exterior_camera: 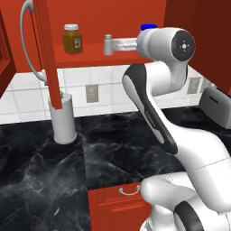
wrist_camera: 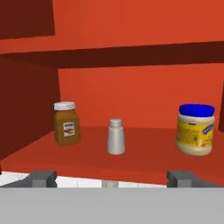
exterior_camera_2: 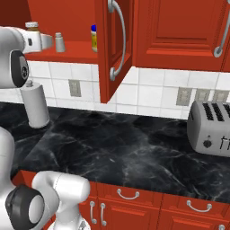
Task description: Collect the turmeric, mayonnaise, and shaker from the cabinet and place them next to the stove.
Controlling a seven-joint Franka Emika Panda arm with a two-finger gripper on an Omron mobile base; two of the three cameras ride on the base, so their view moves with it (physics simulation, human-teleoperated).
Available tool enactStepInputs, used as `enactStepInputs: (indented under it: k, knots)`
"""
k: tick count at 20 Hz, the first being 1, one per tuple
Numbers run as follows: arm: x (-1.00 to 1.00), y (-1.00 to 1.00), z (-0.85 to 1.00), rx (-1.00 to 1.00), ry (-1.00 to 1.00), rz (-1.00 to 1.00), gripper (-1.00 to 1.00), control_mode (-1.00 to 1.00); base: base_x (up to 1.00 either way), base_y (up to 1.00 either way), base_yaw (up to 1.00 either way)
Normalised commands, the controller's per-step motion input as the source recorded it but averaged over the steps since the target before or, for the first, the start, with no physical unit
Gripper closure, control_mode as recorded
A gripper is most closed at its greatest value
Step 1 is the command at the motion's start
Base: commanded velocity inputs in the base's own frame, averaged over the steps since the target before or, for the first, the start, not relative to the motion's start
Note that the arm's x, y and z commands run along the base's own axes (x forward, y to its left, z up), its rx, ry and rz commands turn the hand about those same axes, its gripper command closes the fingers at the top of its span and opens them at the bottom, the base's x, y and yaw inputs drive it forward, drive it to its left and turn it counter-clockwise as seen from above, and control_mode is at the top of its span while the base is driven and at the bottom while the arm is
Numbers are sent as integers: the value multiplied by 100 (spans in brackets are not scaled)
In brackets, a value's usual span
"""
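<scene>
Shaker upright on cabinet shelf

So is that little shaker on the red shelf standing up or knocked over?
Upright. The shaker stands on its flat base, rounded top up, between the turmeric and mayonnaise.

We log: cabinet glossy red | turmeric amber-brown, white lid | shaker pale grey | mayonnaise cream-yellow, blue lid | tabletop black marbled
</scene>
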Motion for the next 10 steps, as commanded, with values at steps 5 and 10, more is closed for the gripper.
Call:
enactStepInputs:
  k: [5,10]
  knots:
    - [22,0,0,14,2,0,-100,-100,0,0,0]
    - [43,-1,0,0,4,0,-100,-100,0,0,0]
